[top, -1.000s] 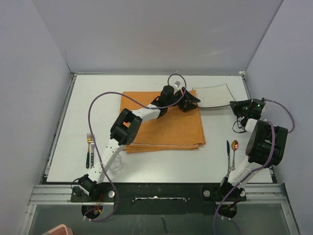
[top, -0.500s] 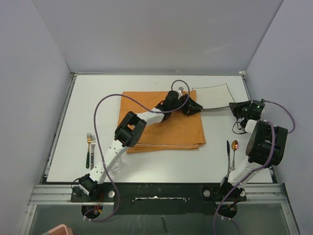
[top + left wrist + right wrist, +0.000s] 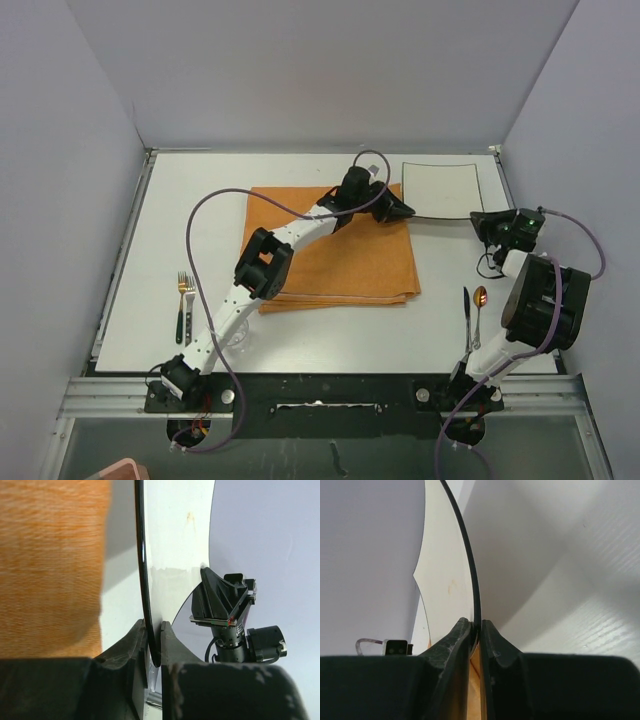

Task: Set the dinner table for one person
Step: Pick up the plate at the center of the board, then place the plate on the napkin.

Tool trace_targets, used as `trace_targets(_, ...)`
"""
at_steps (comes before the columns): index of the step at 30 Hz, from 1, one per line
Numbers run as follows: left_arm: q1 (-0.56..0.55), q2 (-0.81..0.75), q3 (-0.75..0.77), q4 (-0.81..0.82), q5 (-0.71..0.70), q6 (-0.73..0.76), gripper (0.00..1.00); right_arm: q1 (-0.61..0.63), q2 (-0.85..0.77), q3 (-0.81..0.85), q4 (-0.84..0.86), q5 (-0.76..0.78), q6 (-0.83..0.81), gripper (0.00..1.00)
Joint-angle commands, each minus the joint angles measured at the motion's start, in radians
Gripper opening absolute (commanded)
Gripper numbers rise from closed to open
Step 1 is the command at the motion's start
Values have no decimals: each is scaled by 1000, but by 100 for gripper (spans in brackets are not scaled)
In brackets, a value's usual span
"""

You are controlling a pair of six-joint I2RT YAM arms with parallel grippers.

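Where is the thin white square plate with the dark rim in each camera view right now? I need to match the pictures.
Top external: the thin white square plate sits far right, gripped by the left gripper and the right gripper.
Left wrist: edge-on at centre, rising from the fingers.
Right wrist: edge-on at centre, rising from the fingers.
Shared landmark: the folded orange cloth mat, left of the plate in the top and left wrist views.
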Motion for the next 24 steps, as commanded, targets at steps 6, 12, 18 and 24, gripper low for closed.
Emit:
trace_targets(6, 16, -79, 170, -243, 13, 377, 0, 25, -134, 13, 184, -97, 29, 0)
trace_targets(12, 27, -210, 162, -490, -68, 670, 0, 98, -153, 51, 151, -116, -19, 0)
trace_targets(18, 71, -457, -115, -532, -170, 841, 0, 183, -181, 80, 49, -139, -126, 0)
trace_targets(24, 85, -684, -387, -546, -252, 915, 0, 285, -231, 62, -56, -126, -206, 0)
